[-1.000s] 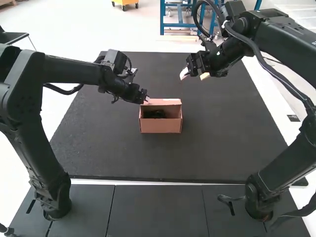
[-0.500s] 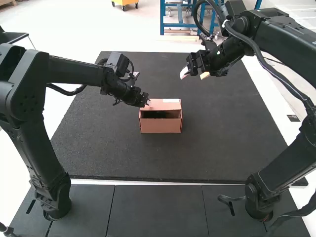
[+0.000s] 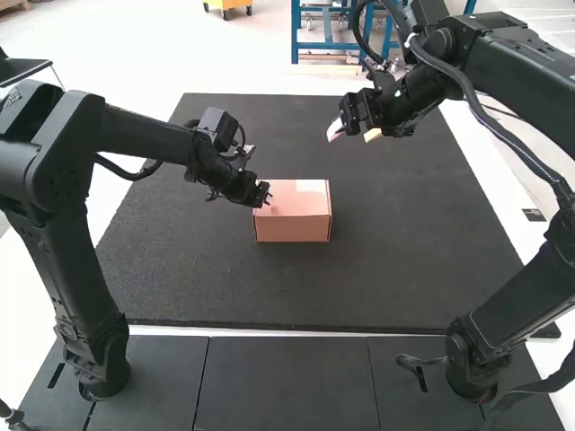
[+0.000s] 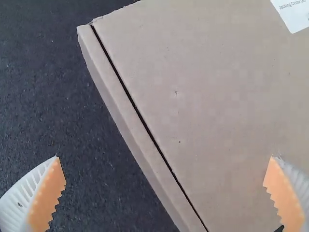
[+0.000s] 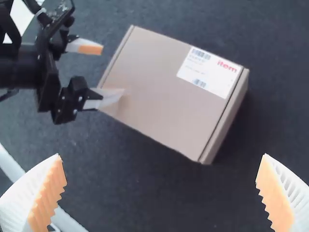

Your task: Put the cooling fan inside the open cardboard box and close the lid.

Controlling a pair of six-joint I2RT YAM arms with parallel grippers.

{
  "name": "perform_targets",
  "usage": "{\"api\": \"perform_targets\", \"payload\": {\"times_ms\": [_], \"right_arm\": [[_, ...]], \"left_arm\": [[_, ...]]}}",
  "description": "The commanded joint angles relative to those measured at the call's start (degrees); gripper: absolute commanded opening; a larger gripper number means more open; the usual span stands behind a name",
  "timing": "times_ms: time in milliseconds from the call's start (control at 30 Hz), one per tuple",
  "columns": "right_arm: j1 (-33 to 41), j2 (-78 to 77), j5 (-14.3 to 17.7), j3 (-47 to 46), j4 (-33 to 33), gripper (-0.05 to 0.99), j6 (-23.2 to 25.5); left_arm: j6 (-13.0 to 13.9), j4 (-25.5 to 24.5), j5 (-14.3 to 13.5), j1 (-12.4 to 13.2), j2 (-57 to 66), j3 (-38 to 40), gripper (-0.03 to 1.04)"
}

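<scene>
Straddling left edge of closed box (image 3: 293, 214), left gripper (image 3: 261, 194) held spread; right gripper (image 3: 351, 134) held spread, raised at far right.

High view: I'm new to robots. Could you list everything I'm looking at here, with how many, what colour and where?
Cardboard box: one, brown, lid shut, in the middle of the mat.
Label: one, white, on the box lid towards its right end.
Mat: one, black, spread under the box.
Table: one, white, showing around the mat.
Left arm: one, black, standing at the near left.
Right arm: one, black, standing at the near right.
Left pincer: one, white fingers with orange pads, open, at the box's upper left edge with one finger over the lid.
Right pincer: one, same colours, open, raised above the mat beyond the box's right end.
</scene>
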Motion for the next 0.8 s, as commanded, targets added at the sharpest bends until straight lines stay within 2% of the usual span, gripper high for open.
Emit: {"api": "perform_targets", "payload": {"times_ms": [0,300,467,533,767], "right_arm": [[-0.11,-0.85,-0.31,2.07,0.37,0.90,0.61],[-0.11,-0.85,-0.14,1.63,2.13,0.90,0.96],[-0.20,-1.73,0.65,-0.39,9.33,0.90,1.22],[-0.20,-2.25,1.09,-1.00,11.79,0.90,1.57],[-0.20,-4.63,1.62,-4.78,15.13,0.90,1.22]], "left_arm": [[1.26,0.06,0.49,-0.41,0.85,-0.38,0.97],[1.09,2.61,0.41,-0.23,-0.12,0.94,0.97],[-1.64,8.85,-1.53,0.12,-8.73,1.73,0.97],[-4.01,10.79,-1.97,0.21,-11.37,1.20,0.97],[-4.36,11.23,-3.02,0.47,-19.46,-4.95,0.97]]}}
